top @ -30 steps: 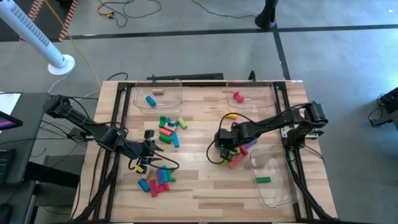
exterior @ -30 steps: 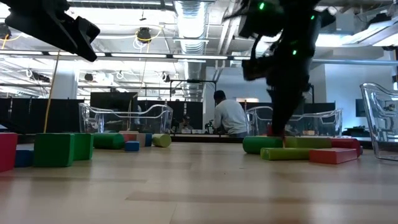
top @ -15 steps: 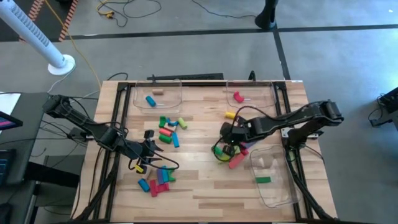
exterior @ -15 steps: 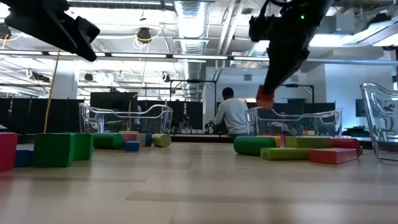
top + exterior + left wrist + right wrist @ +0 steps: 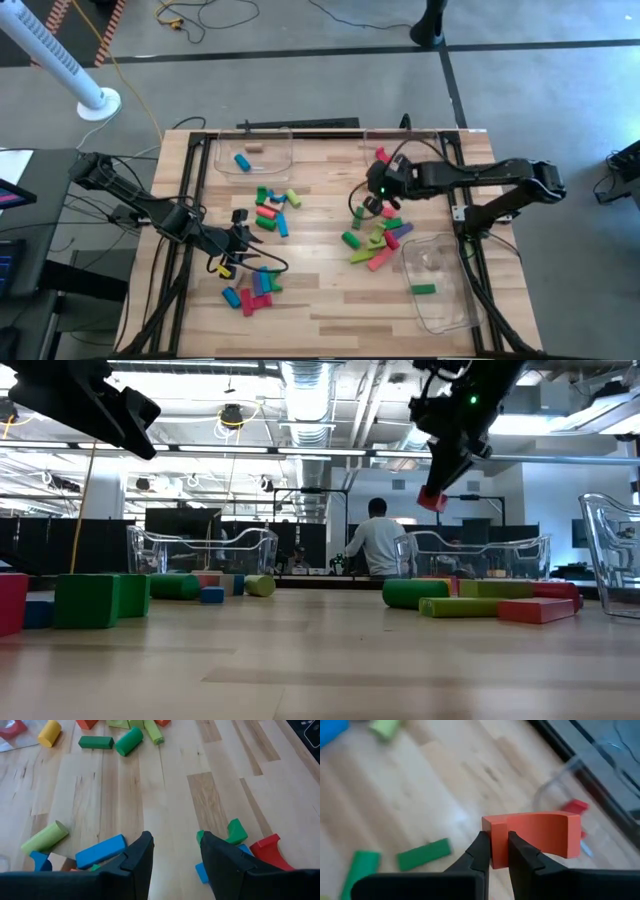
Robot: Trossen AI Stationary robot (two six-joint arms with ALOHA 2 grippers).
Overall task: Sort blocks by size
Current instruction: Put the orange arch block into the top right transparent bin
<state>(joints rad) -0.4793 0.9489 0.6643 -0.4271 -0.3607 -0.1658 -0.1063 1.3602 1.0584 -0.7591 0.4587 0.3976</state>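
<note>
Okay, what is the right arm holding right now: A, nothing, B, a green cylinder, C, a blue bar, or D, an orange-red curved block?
D: the right wrist view shows the right gripper shut on an orange-red curved block, carried above the table.

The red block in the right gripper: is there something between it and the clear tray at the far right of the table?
Yes, a yellow block on the table. The right gripper holds the red block above the table, just short of the clear tray, which holds one red piece.
</note>
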